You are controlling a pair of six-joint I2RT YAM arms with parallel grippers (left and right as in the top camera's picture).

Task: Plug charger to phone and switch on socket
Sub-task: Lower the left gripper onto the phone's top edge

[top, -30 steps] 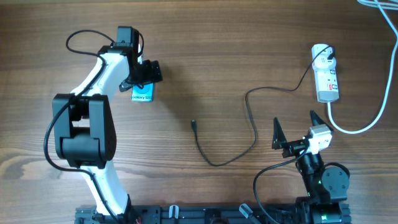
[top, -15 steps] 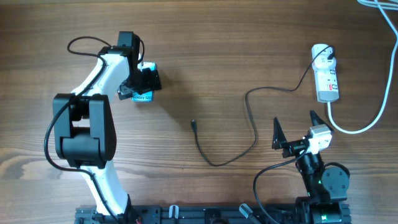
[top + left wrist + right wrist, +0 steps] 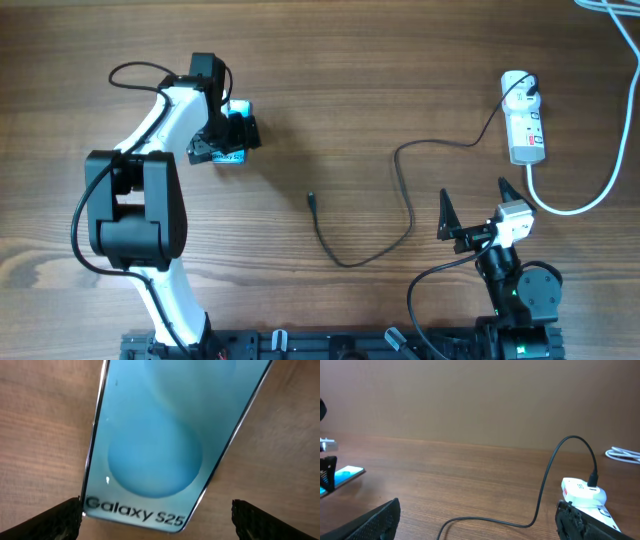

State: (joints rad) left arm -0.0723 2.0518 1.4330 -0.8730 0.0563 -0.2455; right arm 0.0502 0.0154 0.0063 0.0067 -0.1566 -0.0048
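Note:
The phone point(image 3: 165, 435), with a light blue-teal screen and "Galaxy S25" text, lies on the table at the left point(image 3: 226, 156). My left gripper point(image 3: 156, 520) is open and straddles the phone's bottom end. Its left finger is at the phone's edge and its right finger stands apart from it. The charger's black cable point(image 3: 405, 205) loops across the middle of the table. Its free connector point(image 3: 311, 199) lies loose, and its plug sits in the white socket point(image 3: 524, 132) at the right. My right gripper point(image 3: 474, 207) is open and empty, near the front edge. Its view shows the socket point(image 3: 581, 491) and the cable point(image 3: 545, 494).
A thick white cord point(image 3: 600, 190) runs from the socket along the right edge and shows in the right wrist view point(image 3: 623, 454). The left arm point(image 3: 135, 200) stands at the left, with its own thin black wire looping at the back left.
My left gripper has come down and shifted slightly over the phone, and the phone has not moved. The right arm, cable and socket have not moved.

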